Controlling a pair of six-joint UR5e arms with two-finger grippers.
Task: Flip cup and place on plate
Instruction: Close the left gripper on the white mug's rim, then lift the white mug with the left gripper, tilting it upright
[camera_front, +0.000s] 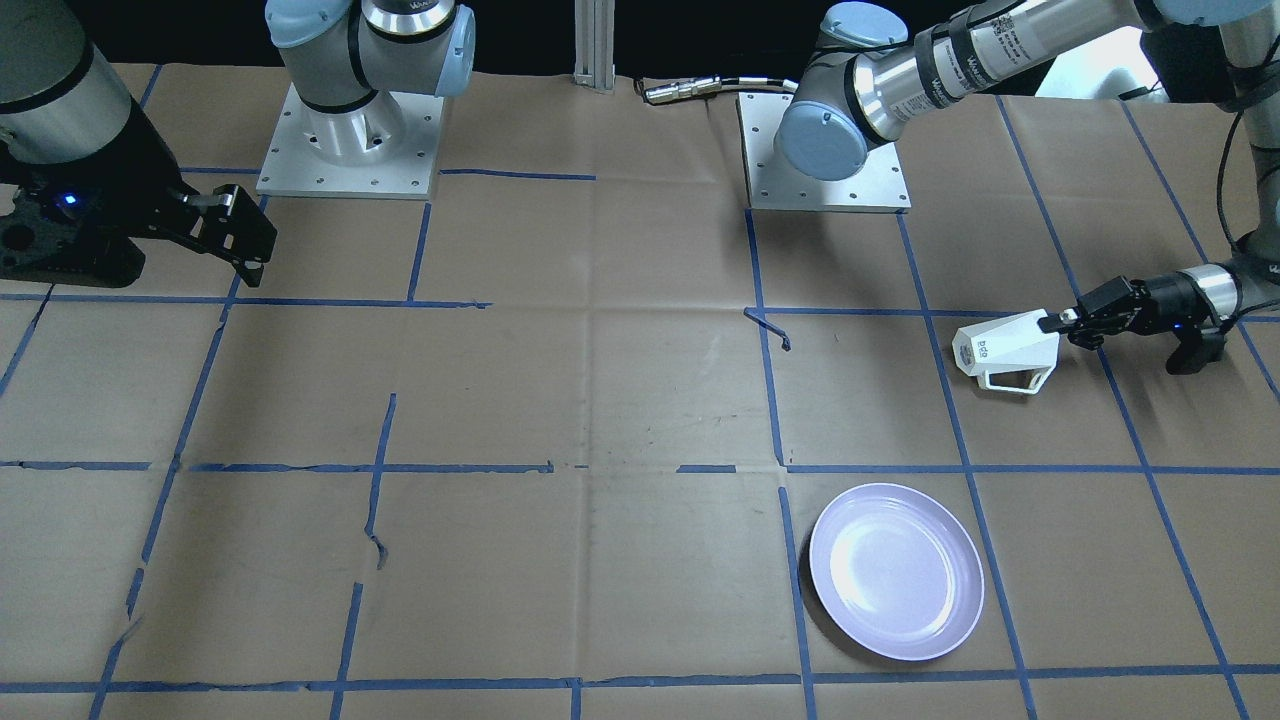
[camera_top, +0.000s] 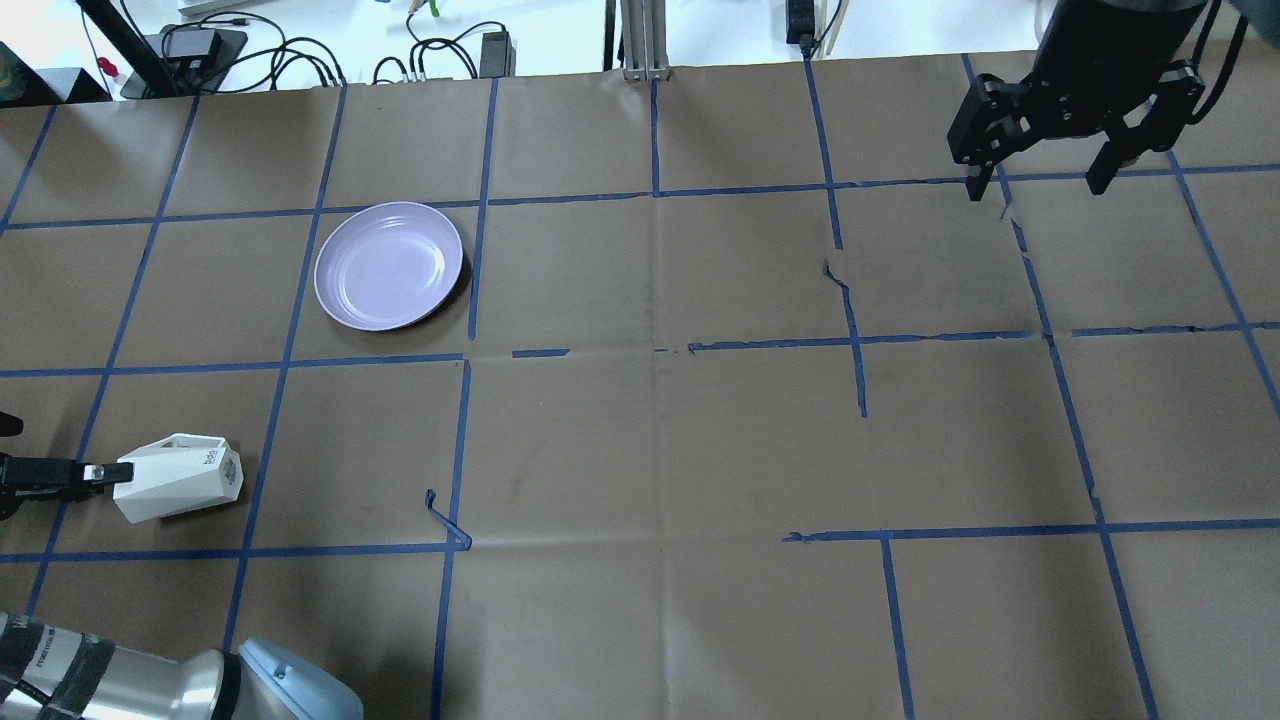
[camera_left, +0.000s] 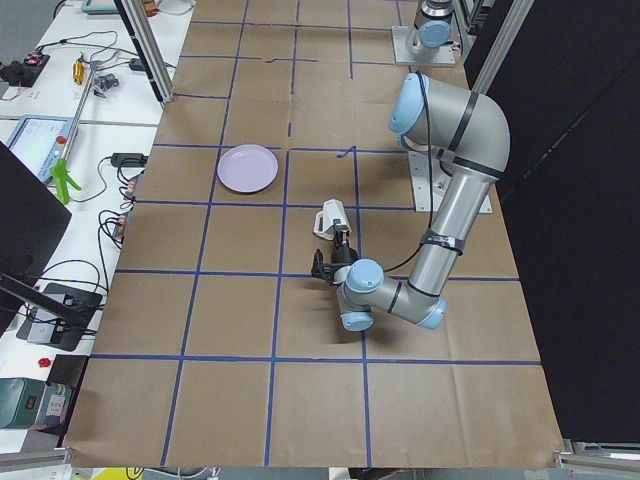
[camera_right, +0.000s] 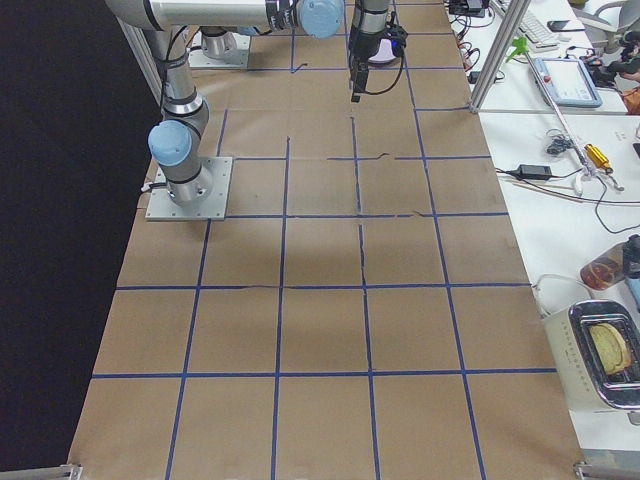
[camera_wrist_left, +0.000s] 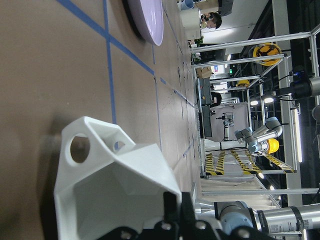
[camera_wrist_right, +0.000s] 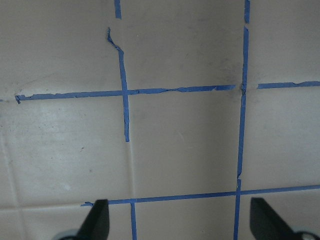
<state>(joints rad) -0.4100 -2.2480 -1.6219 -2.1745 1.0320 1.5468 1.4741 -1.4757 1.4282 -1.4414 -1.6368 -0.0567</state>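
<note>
Overhead exterior has the left tool (camera_top: 108, 473) pinched shut on the rim wall of the cup (camera_top: 180, 478), near the robot's left edge of the counter (camera_top: 650, 450). The cup lies on its side. Its long axis runs level, in line with the tool: mouth at the fingers, narrow base pointing away toward the counter's middle.

The plate (camera_top: 390, 265) sits bare, well apart from the cup, farther from the robot's base and a little toward the middle. The left arm is much the nearer one. The right tool (camera_top: 1037, 183) hangs wide open and holds nothing, far off over the opposite side.

Judging from this, the next move turns on rolling the wrist so the mouth faces up, then carrying the cup forward to the plate.

Hard to make out:
- whether the cup's lower facet touches the counter or hangs just above it
- how deep the fingers reach inside the mouth, since the left wrist view cuts off at the rim
- the handle, which shows plainly only from the front, on the side away from the robot
</note>
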